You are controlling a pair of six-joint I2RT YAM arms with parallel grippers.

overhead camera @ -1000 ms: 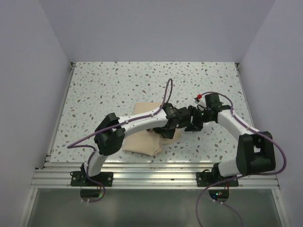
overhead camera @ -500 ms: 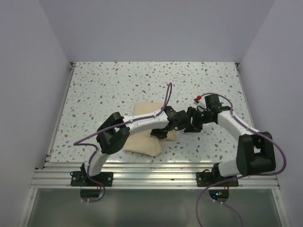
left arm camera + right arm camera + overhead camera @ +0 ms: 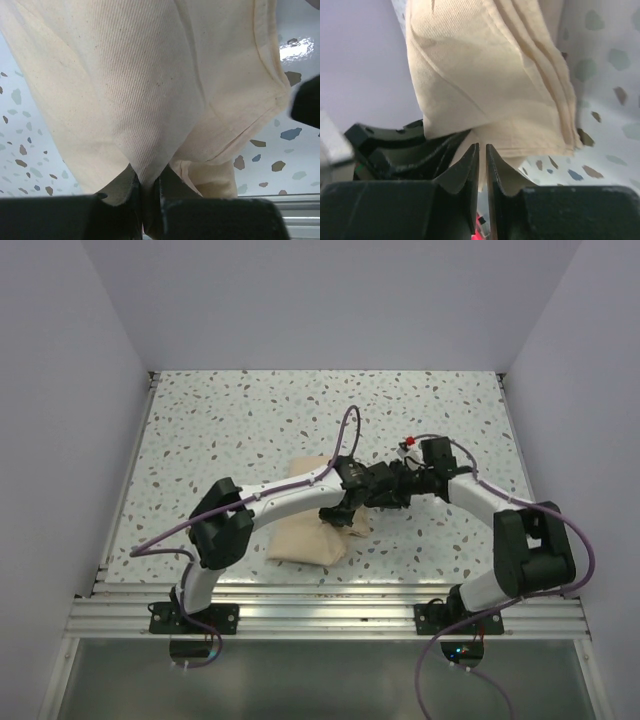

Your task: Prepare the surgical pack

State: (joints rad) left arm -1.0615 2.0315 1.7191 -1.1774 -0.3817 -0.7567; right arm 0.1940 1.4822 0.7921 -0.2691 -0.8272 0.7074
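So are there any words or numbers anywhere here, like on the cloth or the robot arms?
None: no word, number, label or sign can be read in any view.
The tan cloth wrap is plain, even up close at the left claw.
The speckled table has only coloured flecks.
A small red part on the right arm is too small to tell.

Matt woven wrap sheet (image 3: pixel 150 90) (fine ribbing), glossy speckled table (image 3: pixel 250 420)
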